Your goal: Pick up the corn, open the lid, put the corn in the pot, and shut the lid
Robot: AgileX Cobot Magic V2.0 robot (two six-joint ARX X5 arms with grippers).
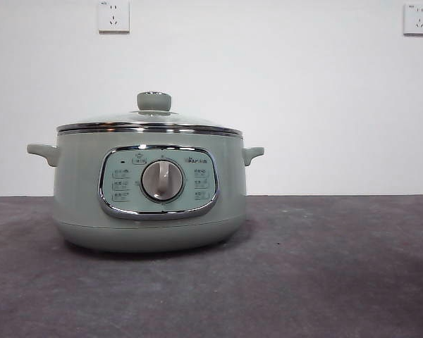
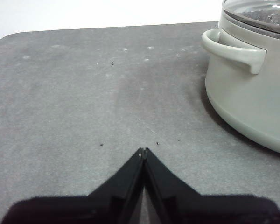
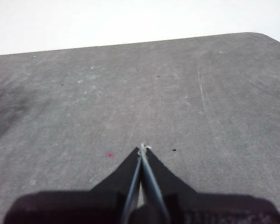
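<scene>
Both grippers, left gripper [image 2: 143,151] and right gripper [image 3: 142,148], have fingers closed and empty. The glass lid [image 1: 149,121] looks fragile; grip its knob [image 1: 154,101]. No corn visible.

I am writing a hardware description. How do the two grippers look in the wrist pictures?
Both are matte black. The left gripper shows two flat, wedge-shaped jaws tapering to one sharp tip. The right gripper has the same shape, with thin pale grey edges along the inner seam. No cables or markings show.
</scene>
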